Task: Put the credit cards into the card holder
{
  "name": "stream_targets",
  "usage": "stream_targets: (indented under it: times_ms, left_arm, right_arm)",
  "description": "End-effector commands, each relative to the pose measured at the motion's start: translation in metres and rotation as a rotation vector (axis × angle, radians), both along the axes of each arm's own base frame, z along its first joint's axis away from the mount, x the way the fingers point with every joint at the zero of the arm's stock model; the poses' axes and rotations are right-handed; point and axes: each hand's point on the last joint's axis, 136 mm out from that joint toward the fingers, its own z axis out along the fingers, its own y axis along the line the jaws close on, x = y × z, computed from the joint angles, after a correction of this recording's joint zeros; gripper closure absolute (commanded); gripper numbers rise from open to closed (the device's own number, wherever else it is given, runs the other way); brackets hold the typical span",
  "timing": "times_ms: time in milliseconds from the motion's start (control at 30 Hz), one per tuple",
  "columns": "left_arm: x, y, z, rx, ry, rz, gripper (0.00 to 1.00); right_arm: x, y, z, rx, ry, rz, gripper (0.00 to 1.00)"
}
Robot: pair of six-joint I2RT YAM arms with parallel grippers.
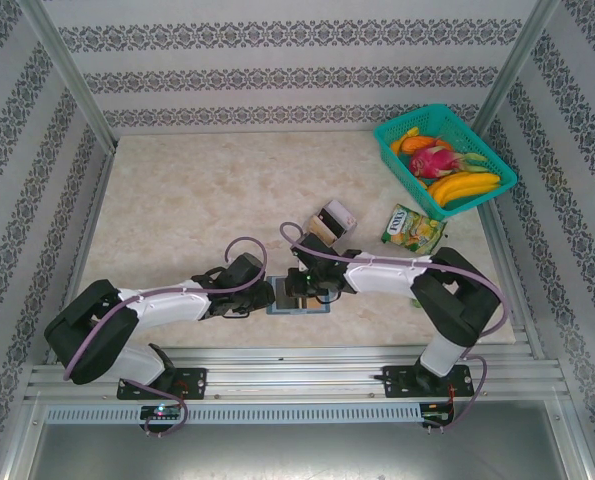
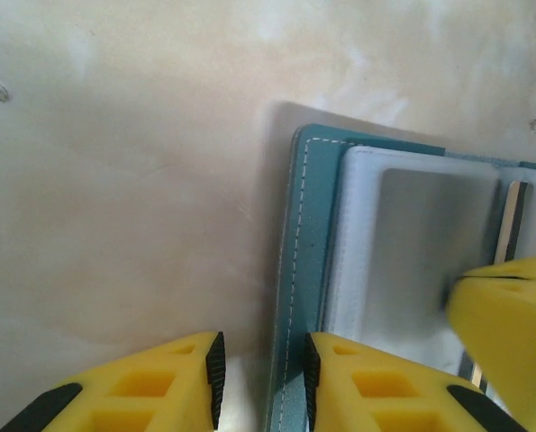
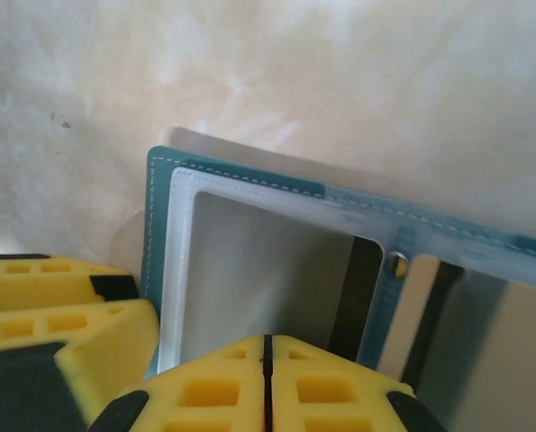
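The card holder (image 1: 312,307) lies open and flat on the table between both arms, teal with white stitching (image 2: 308,234) (image 3: 158,207). A whitish card (image 3: 258,261) (image 2: 412,243) sits in its clear-framed pocket, a dark stripe along one side. My right gripper (image 3: 268,346) (image 1: 299,290) is shut, its tips resting on that card. My left gripper (image 2: 263,378) (image 1: 267,295) is open, and the holder's stitched outer edge shows in the gap between its fingertips. A small pile of loose credit cards (image 1: 332,220), tan, black and whitish, lies farther back on the table.
A green-yellow snack packet (image 1: 412,228) lies right of the loose cards. A teal basket (image 1: 497,165) with fruit stands at the back right. The two grippers work very close together, the right one's yellow finger (image 2: 511,333) showing in the left wrist view.
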Motion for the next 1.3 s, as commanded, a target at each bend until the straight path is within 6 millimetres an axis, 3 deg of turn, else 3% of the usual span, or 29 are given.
stream_targets:
  times_ms: [0, 167, 500, 700, 933, 1200, 1267]
  left_arm:
    - [0.002, -0.007, 0.000, -0.014, 0.014, -0.018, 0.67]
    - [0.004, -0.009, 0.000, -0.019, 0.013, -0.019, 0.68]
    - [0.004, -0.011, 0.002, -0.023, 0.011, -0.029, 0.69]
    - [0.004, -0.013, 0.003, -0.032, 0.011, -0.032, 0.69]
    - [0.003, -0.010, 0.002, -0.017, 0.015, -0.029, 0.69]
    - [0.003, -0.008, 0.002, -0.011, 0.013, -0.024, 0.70]
    - [0.003, -0.009, 0.004, -0.018, 0.008, -0.025, 0.69]
  right_arm:
    - [0.003, -0.019, 0.019, -0.064, -0.079, -0.027, 0.90]
    - [0.003, -0.027, 0.011, -0.087, -0.055, -0.028, 0.90]
    - [-0.001, -0.016, -0.017, -0.110, 0.028, -0.017, 0.90]
    - [0.000, 0.000, -0.003, -0.029, 0.007, 0.003, 0.89]
    - [0.001, -0.033, -0.003, -0.174, -0.025, -0.032, 0.88]
    - [-0.003, -0.052, -0.008, -0.270, -0.037, -0.025, 0.88]
    - [-0.001, -0.056, 0.001, -0.279, -0.066, -0.025, 0.87]
